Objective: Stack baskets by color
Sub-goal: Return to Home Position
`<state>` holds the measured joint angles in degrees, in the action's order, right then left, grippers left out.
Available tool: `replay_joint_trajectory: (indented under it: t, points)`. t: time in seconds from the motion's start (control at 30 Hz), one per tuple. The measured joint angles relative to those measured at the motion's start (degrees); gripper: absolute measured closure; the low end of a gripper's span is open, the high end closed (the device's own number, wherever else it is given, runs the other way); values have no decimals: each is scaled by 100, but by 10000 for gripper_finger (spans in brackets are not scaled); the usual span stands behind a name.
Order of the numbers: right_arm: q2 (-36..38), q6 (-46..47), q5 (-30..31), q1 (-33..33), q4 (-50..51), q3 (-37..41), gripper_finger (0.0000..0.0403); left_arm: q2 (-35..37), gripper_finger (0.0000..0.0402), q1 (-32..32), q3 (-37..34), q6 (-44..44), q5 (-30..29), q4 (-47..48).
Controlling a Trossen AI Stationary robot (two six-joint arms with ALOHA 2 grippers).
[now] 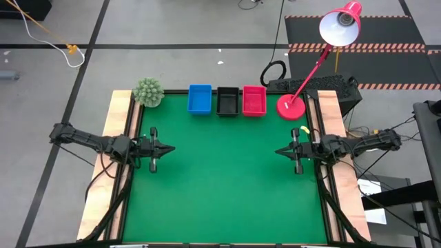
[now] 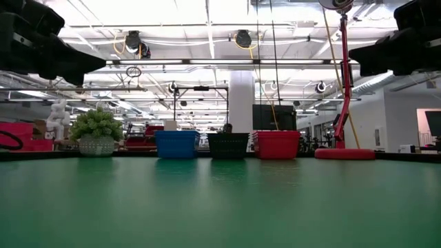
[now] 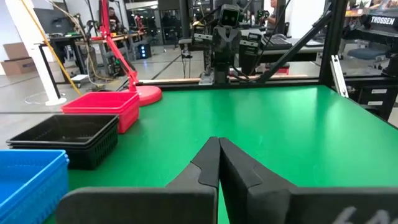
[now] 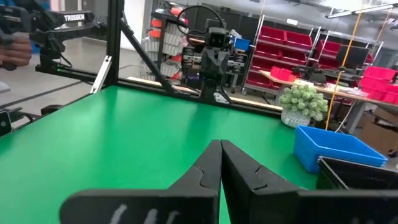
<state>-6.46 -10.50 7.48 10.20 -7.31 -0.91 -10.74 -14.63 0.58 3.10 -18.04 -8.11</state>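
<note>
1. Looking straight down, the high view shows three basket piles in a row along the far edge of the green table (image 1: 227,186): blue stack (image 1: 200,99), black stack (image 1: 227,101), red stack (image 1: 254,100), close side by side. A green spiky plant (image 1: 148,91) sits near the blue one, and a red lamp base (image 1: 291,107) sits just beside the red one. The left gripper (image 1: 169,149) hangs at the left edge and the right gripper (image 1: 279,151) at the right edge. They point at each other and are well apart from the baskets.
2. The low view, level with the tabletop, lines up the plant, the blue stack (image 2: 177,145), the black stack (image 2: 228,145), the red stack (image 2: 278,145) and the lamp base along the far side. Only dark arm parts show in the top corners.
3. The left wrist view shows the left gripper's fingers (image 3: 205,163) pressed together, gripping nothing. The three piles lie off to one side. The black stack (image 3: 65,140) shows layered rims.
4. The right wrist view shows the right gripper's fingers (image 4: 239,165) likewise closed tip to tip and empty. The blue stack (image 4: 336,149) sits between the plant and an edge of the black one.
</note>
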Motion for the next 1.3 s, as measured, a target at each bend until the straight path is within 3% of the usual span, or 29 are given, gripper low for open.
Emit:
replay_joint_trajectory:
  t: [0.23,0.9,1.3]
  points:
    - [638,-172,-4,-87,391,4,403,148,388,0,0,-47,0,75]
    - [636,-422,-30,-130,502,4,403,178,389,0,2,137,-2,314]
    - [452,-198,-30,-140,516,4,403,941,393,4,11,399,51,498]
